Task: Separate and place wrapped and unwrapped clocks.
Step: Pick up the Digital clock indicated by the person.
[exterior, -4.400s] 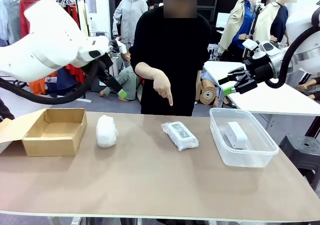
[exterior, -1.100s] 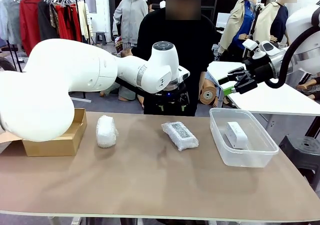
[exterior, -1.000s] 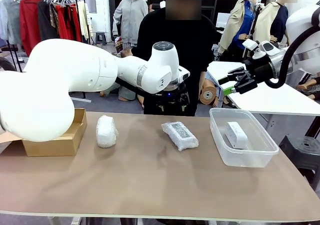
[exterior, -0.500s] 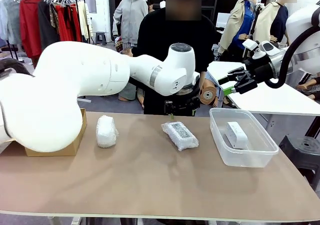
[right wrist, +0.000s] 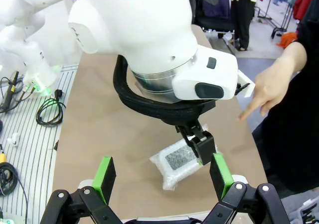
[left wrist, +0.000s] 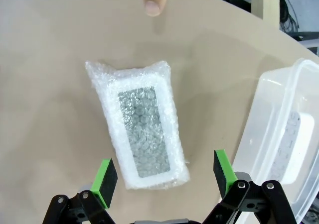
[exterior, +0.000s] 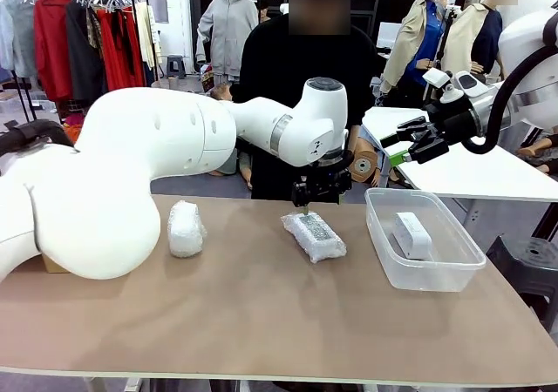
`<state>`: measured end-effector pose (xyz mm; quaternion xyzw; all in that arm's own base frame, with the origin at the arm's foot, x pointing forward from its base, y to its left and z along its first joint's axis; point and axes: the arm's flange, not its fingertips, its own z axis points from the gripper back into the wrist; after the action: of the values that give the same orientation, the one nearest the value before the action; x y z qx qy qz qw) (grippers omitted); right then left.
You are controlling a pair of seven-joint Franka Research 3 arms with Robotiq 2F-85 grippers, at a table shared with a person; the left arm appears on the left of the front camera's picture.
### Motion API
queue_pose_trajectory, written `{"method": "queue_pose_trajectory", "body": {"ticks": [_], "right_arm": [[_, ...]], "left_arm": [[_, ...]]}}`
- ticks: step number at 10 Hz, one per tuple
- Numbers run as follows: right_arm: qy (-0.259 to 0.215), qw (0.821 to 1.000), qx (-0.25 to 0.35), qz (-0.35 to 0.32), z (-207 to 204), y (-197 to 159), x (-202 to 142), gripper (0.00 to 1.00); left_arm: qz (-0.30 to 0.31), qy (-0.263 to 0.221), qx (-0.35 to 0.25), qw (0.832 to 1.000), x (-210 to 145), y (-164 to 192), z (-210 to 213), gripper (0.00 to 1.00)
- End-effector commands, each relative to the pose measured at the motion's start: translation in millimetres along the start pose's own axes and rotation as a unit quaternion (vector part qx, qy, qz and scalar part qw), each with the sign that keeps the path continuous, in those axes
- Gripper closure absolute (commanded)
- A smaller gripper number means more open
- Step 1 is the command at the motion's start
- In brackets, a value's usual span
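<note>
Bare white clock point(exterior: 411, 233) already sits in the clear tub point(exterior: 432, 279), just beside the left hand point(left wrist: 163, 175); two bundles remain on the bench point(exterior: 261, 322); the left hand hangs wide open right above the clear-plastic bundle point(left wrist: 142, 134), gripping nothing; it's a white slab, grey speckled panel, crinkly wrap; the bubble-wrap bundle point(exterior: 185, 227) lies well apart; the right hand point(exterior: 397, 148) hovers open, far off.
</note>
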<state>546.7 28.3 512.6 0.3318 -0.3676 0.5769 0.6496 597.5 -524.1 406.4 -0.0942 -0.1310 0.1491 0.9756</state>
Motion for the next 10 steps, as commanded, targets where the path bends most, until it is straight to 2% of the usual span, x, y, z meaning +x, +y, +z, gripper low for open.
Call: {"method": "queue_pose_trajectory", "body": {"ticks": [1, 4, 10], "right_arm": [[0.001, 1.0, -0.001, 0.001, 1, 0, 1, 0.0], [0.001, 1.0, -0.001, 0.001, 1, 0, 1, 0.0], [0.001, 1.0, -0.001, 0.001, 1, 0, 1, 0.0]], "left_arm": [[0.014, 0.017, -0.001, 1.0, 13, -9, -13, 0.0], [0.014, 0.014, 0.031, 0.999, 11, -7, -29, 0.0], [0.014, 0.038, 0.051, 0.998, 5, -5, -63, 0.0]]}}
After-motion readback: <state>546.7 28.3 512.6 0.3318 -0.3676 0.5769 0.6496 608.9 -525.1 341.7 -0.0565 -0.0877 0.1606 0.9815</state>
